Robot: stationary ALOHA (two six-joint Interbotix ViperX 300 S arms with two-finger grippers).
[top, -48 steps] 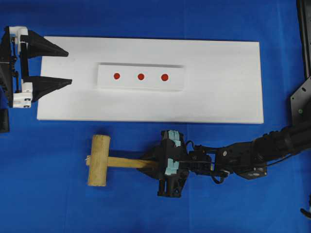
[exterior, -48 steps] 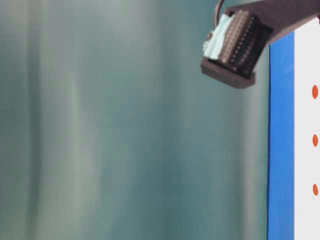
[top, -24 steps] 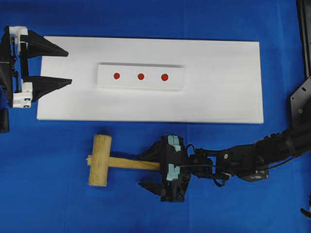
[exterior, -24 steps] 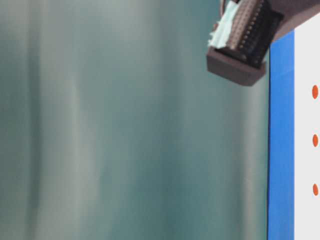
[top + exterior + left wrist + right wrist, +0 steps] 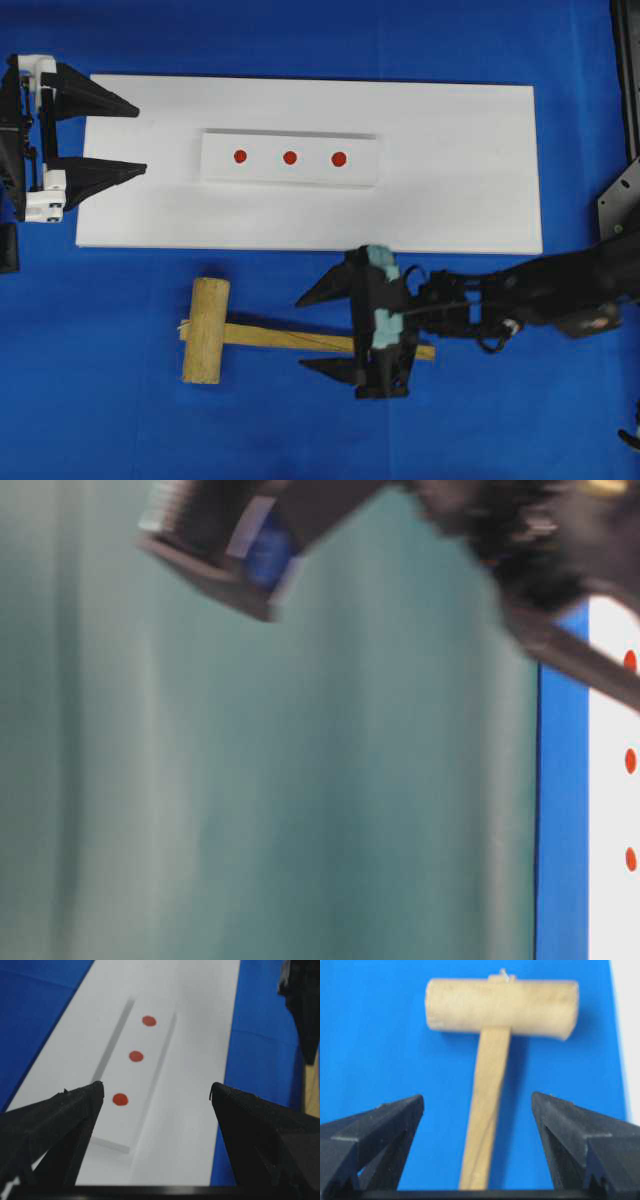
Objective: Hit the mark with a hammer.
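Overhead view, near first: my right gripper (image 5: 325, 334) gapes wide astride the one hammer (image 5: 205, 330), gripping nothing; its handle lies loose on the cloth (head at nine o'clock). I judge the hammer set down. Farther off, three dots; the mark (image 5: 290, 157) is central. Left gripper (image 5: 138, 139) open, empty.

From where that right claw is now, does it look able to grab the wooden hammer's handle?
Probably yes. The right gripper is open, one finger on each side of the hammer handle, and nothing lies between them. It seems to hover above the handle, so it would likely need to come down before closing.
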